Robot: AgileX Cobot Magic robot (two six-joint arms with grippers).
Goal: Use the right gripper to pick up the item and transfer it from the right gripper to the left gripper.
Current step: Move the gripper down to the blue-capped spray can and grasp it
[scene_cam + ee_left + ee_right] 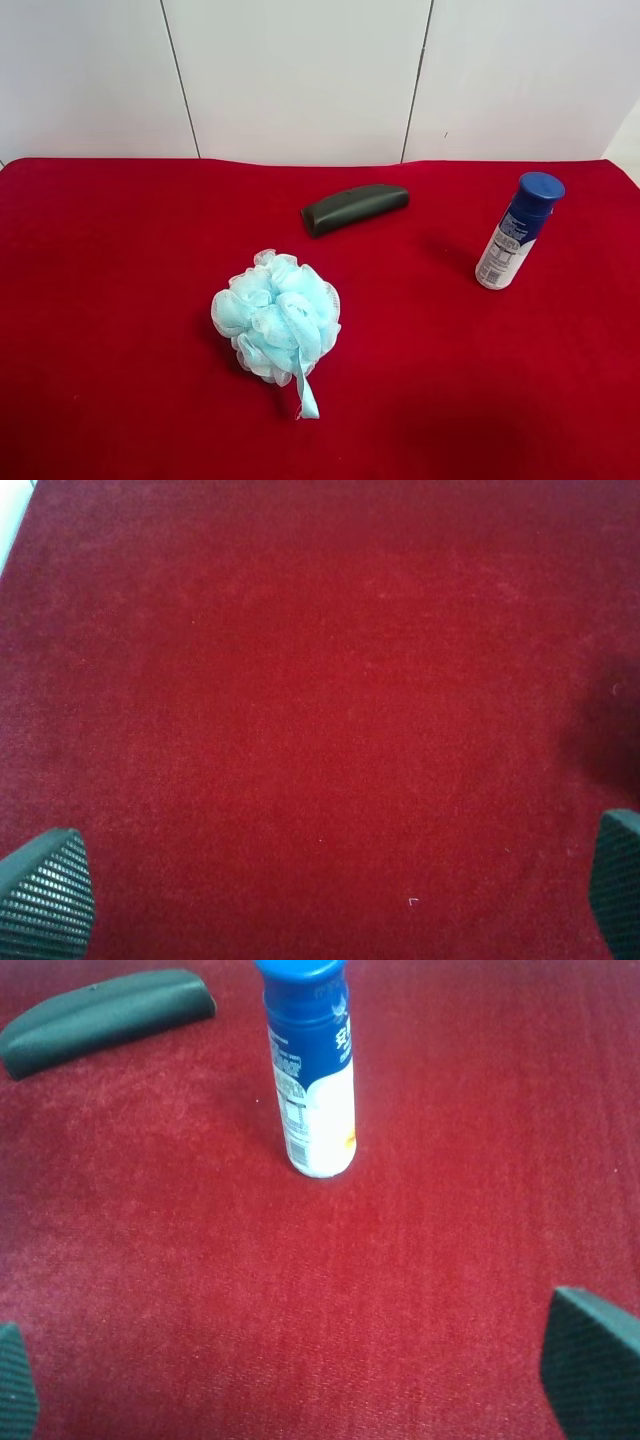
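Observation:
The item, a small bottle (518, 232) with a dark blue cap, blue upper label and white lower body, stands upright on the red cloth at the exterior high view's right. It also shows in the right wrist view (312, 1070), ahead of my right gripper (300, 1380). That gripper is open and empty, its two fingertips (590, 1360) wide apart and well short of the bottle. My left gripper (330, 890) is open and empty over bare red cloth. Neither arm shows in the exterior high view.
A light-blue mesh loofah (278, 318) lies near the middle of the red cloth (120, 300). A dark oblong case (354, 207) lies behind it, also in the right wrist view (100, 1015) beside the bottle. A white panelled wall stands behind the table.

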